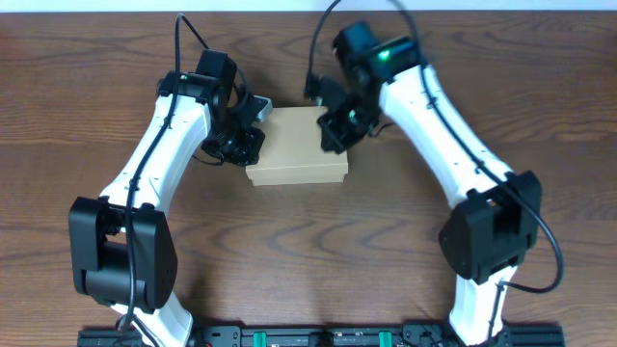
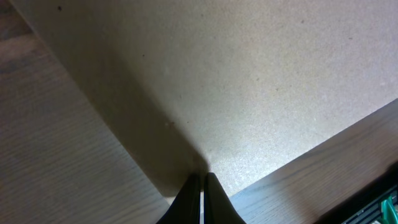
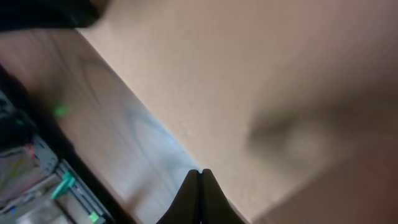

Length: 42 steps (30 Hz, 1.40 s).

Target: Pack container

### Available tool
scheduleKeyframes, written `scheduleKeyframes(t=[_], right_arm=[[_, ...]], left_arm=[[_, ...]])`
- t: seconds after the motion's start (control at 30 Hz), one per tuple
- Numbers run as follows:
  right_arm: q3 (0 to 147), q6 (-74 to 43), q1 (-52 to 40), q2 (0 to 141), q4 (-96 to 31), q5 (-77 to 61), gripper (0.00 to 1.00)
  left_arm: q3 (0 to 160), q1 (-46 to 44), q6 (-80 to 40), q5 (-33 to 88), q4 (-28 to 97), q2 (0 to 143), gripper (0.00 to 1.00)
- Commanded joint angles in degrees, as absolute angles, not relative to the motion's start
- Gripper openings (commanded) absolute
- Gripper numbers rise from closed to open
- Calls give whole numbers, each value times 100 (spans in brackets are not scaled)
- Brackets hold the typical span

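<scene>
From overhead, I've got a dark wood-grain table [image 1: 308, 241] under me and a thin strip of pale wall [image 1: 270, 6] along the far edge. The container [image 1: 297, 159] sits mid-table with its lid down flat. My left gripper [image 1: 253, 123] is at its left end and my right gripper [image 1: 333, 130] hangs over its right end, so my own black wrists cover part of both ends (from up here I can't read how the fingers stand). The black base rail [image 1: 318, 337] runs along the near edge, cut off by the frame. Left wrist camera now: plain speckled cardboard fills most of the view, with a shadow across it, table wood at left and a sliver at lower right. My two fingers are pressed together with nothing between them, tips at the box's edge; touching it or just off it, I can't tell. Right wrist: blurry, cardboard again across the upper right, table and the rail with green clips at lower left, and a dark smear at top left I can't identify. The fingers here are pressed together too, pinching nothing, tips at the box's lower edge.
</scene>
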<state>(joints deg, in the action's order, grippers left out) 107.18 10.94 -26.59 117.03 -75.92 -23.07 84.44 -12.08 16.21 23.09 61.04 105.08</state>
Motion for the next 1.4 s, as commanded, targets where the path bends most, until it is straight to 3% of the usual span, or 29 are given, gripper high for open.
scheduleKeyframes(t=[0.0, 0.2, 0.43, 0.9, 1.13, 1.37], right_arm=[[10204, 766, -2676, 11594, -7358, -1852, 2], [9598, 578, -2672, 11594, -6919, -1846, 2], [9959, 580, -2665, 11340, -7111, -2276, 2], [9926, 200, -2665, 9041, -7376, -1559, 2], [7752, -388, -2672, 7194, -6630, -1435, 1], [5371, -1201, -2672, 5159, -5966, -1437, 2]], left_arm=[[8333, -1203, 1695, 2034, 6084, 10565, 6], [8333, -1203, 1693, 2036, 6075, 10565, 6], [8545, -1203, 1647, 2038, 6307, 10398, 6], [8709, -1203, 1459, 2827, 6906, 7577, 6], [7177, -1203, 1455, 3107, 6899, 5590, 6], [5262, -1203, 1363, 4145, 6372, 3970, 6]])
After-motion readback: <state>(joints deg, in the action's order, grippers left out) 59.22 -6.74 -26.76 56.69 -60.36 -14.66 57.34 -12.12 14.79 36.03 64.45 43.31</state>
